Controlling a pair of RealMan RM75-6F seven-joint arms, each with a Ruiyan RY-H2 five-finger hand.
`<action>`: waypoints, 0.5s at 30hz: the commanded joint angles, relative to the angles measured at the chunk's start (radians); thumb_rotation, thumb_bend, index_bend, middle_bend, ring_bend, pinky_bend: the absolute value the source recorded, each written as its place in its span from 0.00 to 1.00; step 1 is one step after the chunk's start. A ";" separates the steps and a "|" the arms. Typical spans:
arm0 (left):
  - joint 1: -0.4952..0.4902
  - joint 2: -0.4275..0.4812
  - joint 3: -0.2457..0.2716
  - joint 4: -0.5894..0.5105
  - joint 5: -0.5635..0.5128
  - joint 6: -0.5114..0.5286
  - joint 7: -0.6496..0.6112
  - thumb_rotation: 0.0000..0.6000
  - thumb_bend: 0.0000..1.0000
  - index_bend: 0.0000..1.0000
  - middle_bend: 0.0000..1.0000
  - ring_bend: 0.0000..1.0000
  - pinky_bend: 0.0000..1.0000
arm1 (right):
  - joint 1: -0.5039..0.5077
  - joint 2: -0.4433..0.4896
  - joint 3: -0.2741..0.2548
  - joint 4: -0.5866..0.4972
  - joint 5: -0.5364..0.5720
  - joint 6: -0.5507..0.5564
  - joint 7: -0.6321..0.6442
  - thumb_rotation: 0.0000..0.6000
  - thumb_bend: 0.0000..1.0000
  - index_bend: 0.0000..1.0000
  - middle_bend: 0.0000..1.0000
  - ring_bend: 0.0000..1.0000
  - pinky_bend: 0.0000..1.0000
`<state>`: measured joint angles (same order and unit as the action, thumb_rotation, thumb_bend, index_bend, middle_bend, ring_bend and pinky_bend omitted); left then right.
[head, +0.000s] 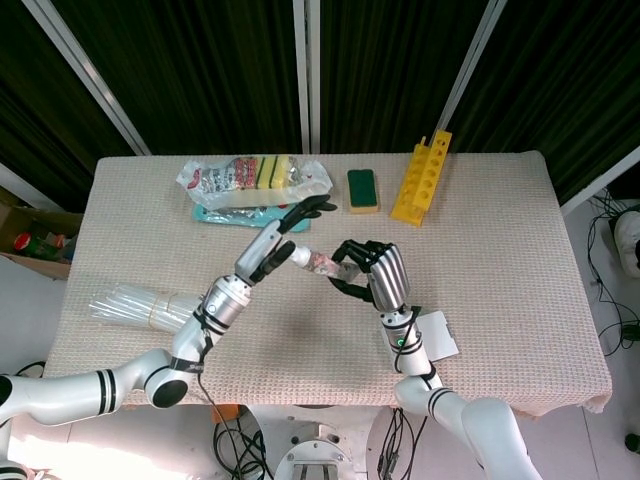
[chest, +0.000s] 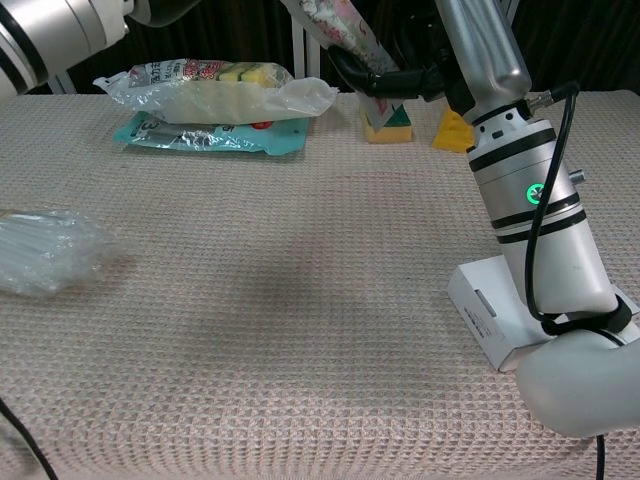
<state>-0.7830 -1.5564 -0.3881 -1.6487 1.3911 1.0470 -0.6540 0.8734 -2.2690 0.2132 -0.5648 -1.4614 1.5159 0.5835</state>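
- Head view: at frame centre, the right hand (head: 372, 272) grips one small tube (head: 318, 262). The left hand (head: 283, 237), fingers spread, seems to touch its cap.
- One yellow rack (head: 421, 178), upper right.
- Chest view: one sponge pack (chest: 215, 88), upper left; the tube (chest: 338, 24) at the top edge.

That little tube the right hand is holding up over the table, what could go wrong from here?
The tube is held only at one end by the right hand, well above the cloth, so a nudge from the left hand reaching at its capped end might knock it loose. If it drops, it could roll across the cloth. The left forearm is well clear of the sponge packet and unlikely to brush it.
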 joint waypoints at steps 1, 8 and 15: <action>-0.006 -0.012 0.013 0.013 0.021 0.042 0.095 0.00 0.00 0.10 0.17 0.10 0.15 | -0.002 0.000 0.002 -0.004 0.003 -0.013 -0.002 1.00 0.52 1.00 0.95 0.84 0.95; -0.017 -0.047 0.040 0.052 0.063 0.107 0.265 0.00 0.00 0.11 0.18 0.10 0.15 | -0.001 0.002 0.022 -0.027 -0.002 -0.023 -0.001 1.00 0.52 1.00 0.95 0.84 0.95; -0.025 -0.076 0.060 0.092 0.100 0.159 0.370 0.00 0.00 0.12 0.19 0.10 0.15 | -0.017 0.025 0.037 -0.097 -0.003 -0.037 -0.003 1.00 0.52 1.00 0.95 0.84 0.95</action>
<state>-0.8059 -1.6268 -0.3331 -1.5626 1.4849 1.2003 -0.2907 0.8616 -2.2513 0.2466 -0.6489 -1.4643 1.4830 0.5813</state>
